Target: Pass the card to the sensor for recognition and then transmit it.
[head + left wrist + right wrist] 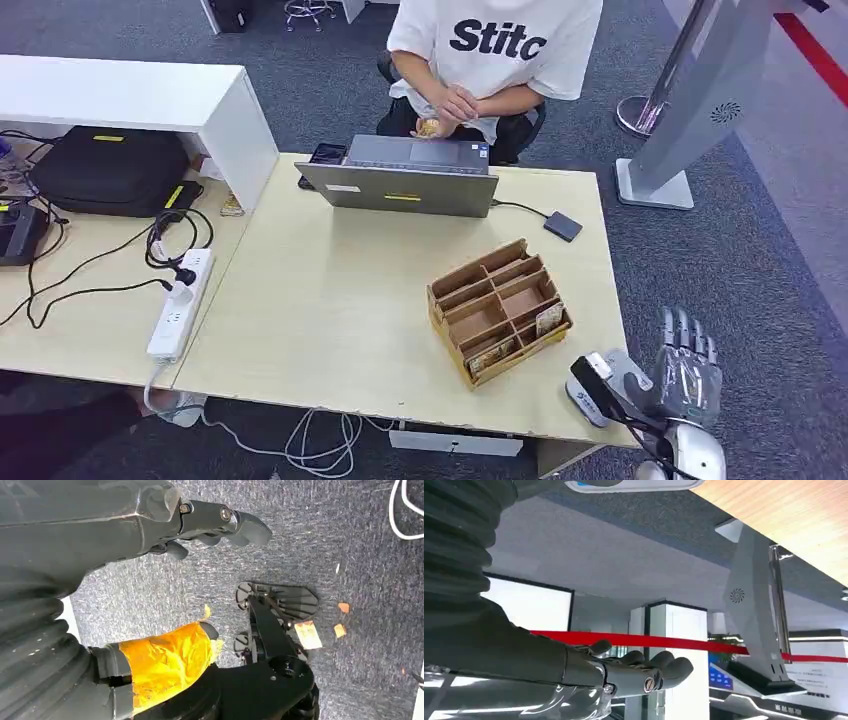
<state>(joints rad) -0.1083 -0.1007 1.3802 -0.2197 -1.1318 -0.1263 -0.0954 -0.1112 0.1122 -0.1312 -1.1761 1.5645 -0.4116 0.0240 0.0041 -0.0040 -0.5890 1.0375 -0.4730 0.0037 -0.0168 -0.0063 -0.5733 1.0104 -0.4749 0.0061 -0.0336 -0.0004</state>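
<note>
Fingers point(690, 335) of the right hand point(685, 375) spread, empty, beside the bench point(330, 300).
Cards point(548, 320) sit in the wooden organizer point(497, 310); reach left, pinch one card's edge cleanly. Left hand point(165, 520) hangs empty, fingers apart.

The right hand point(624, 672) reached in empty, its dark fingers point(674, 666) stretched out straight and close together with nothing between them. Beyond the fingertips a red band point(684, 642) ran across the scene, passing in front of a white pillar point(674, 625), and farther off to the fingertip side stood a tall grey panel point(749, 610) with a round speaker grille on a white base. The pale wooden surface point(784, 515) lay close to the hand, above grey carpet point(634, 525).
</note>
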